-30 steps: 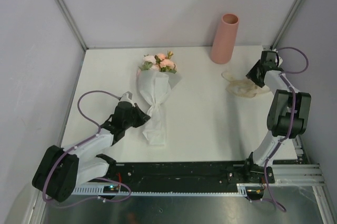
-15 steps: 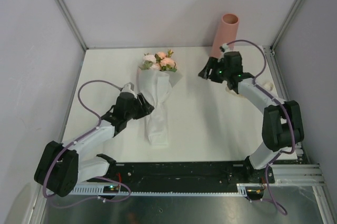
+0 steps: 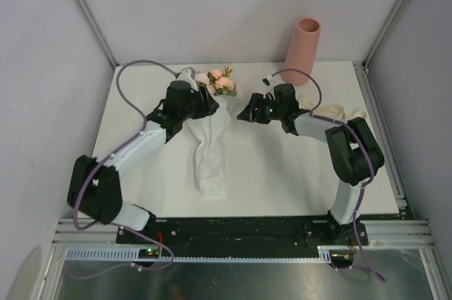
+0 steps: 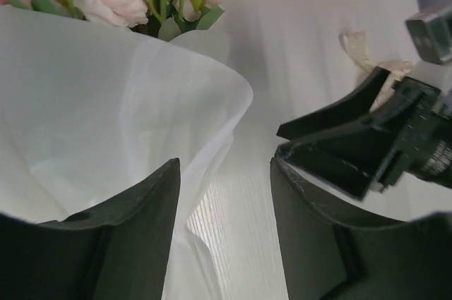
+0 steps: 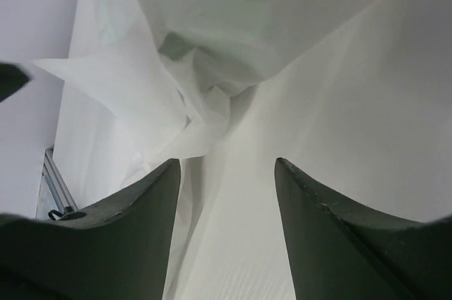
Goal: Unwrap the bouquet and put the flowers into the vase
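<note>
- Lying lengthwise at the centre of the white worktop (image 3: pixel 282 173), the bouquet (image 3: pixel 210 152) is a cone of thin white paper around pink and peach roses. Its narrow, twisted tail points to the lower edge of the overhead frame and its flared mouth to the top.
- Left of centre, the black two-finger left gripper (image 3: pixel 209 104) sits at the left side of the cone's flared upper part, jaws spread. In its wrist view the paper fills the left half of the frame and its curled rim reaches toward the gap between the jaws. Nothing is pinched. Whether the left-hand jaw touches the paper cannot be told.
- Just right of the cone's mouth, the black right gripper (image 3: pixel 244 113) points left at the paper, jaws spread and holding nothing. Its wrist view shows crumpled white paper ahead of the gap, apart from both jaws.
- The two grippers face each other across the paper rim, near but apart.
- The flowers (image 3: pixel 217 82), pale pink and peach rose heads with green leaves, stick out of the cone's mouth at upper centre, inside the wrap.
- A crumpled cream-coloured strip (image 3: pixel 341 111) lies on the worktop at the right, beyond the right arm.
- The vase (image 3: pixel 301 51), a tall, slim, matte salmon-pink cylinder, stands upright at the far edge, upper right, well apart from the bouquet.
</note>
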